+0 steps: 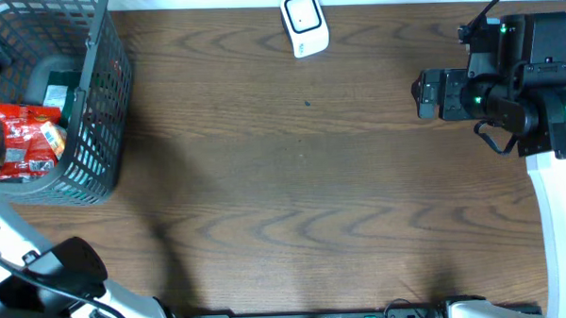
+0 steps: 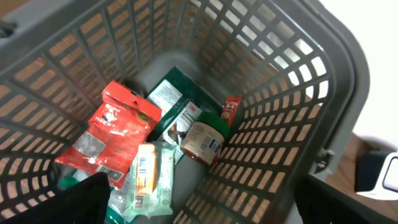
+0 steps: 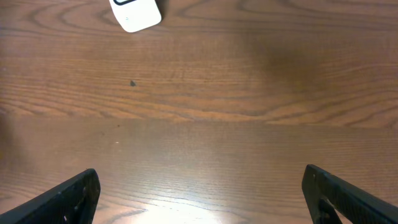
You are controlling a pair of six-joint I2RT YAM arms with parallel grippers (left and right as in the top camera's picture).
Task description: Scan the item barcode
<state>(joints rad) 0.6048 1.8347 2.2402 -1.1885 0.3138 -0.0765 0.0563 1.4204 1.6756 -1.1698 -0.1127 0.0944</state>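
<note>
A crinkled red snack packet (image 2: 118, 140), a green-lidded jar (image 2: 204, 138) and a dark green packet (image 2: 171, 99) lie jumbled in the grey mesh basket (image 2: 298, 93) at the left end of the bench (image 1: 312, 177), well apart from the white scanner (image 1: 305, 23) at its far edge. The left fingers (image 2: 81, 199) stand wide above the basket, holding nothing. The right fingers (image 3: 68, 199), equally wide, hang empty over bare wood.

White scanner (image 1: 305, 24) lies flat; red packet (image 1: 23, 135) in basket (image 1: 102, 109).
</note>
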